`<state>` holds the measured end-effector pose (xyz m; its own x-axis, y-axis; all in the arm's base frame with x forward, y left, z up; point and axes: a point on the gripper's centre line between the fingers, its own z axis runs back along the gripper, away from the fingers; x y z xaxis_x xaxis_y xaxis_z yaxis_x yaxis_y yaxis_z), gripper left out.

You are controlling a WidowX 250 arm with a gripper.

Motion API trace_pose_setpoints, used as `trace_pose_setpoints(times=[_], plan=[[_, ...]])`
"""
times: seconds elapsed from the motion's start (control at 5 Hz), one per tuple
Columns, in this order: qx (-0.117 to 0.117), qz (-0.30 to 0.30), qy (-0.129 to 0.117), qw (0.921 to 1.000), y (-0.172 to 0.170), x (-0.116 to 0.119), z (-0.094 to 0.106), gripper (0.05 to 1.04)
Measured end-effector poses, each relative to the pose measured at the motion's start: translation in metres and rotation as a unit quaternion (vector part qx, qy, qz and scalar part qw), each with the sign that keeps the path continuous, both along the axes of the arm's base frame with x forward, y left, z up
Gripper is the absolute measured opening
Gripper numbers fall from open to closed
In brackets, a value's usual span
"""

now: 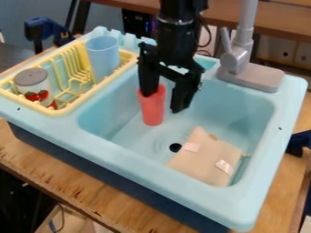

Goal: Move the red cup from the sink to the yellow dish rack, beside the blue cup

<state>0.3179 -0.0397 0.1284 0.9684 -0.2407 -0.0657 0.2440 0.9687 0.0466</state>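
Table (45,170) nearest, wood; blue sink (137,175) on it. Gripper (162,103) in basin, fingers spread, not clenched: one at red cup's (152,108) mouth, other just beside. Cup in basin, roughly upright. Tan piece (205,159), taped, near drain (175,147). Yellow rack (68,109) holds blue cup (102,57), grey-topped can (33,83). Grey tap (238,57) behind.

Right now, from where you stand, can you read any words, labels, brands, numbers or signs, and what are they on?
None can be read.
Can: red strawberry-like pictures, no legible lettering.
Tan piece in the sink: two pale patches, nothing readable.
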Motion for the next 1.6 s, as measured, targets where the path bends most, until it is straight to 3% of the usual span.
trace_pose_setpoints(times=[0.2, 0.6, 0.8, 1.0, 1.2, 1.4, 1.6], plan=[[0.005, 0.016, 0.004, 0.9999, 0.001, -0.002, -0.004, 0.938], [0.012, 0.066, 0.030, 0.9973, 0.022, -0.009, -0.017, 0.362], [-0.004, 0.067, 0.041, 0.9969, 0.027, -0.013, -0.018, 0.171], [-0.033, 0.030, 0.061, 0.9972, 0.023, -0.026, -0.002, 0.112], [-0.046, -0.002, 0.056, 0.9974, 0.022, -0.043, 0.030, 0.106], [-0.054, -0.023, 0.038, 0.9976, 0.021, -0.060, 0.060, 0.106], [-0.038, -0.021, 0.022, 0.9988, 0.026, -0.065, 0.089, 0.106]])
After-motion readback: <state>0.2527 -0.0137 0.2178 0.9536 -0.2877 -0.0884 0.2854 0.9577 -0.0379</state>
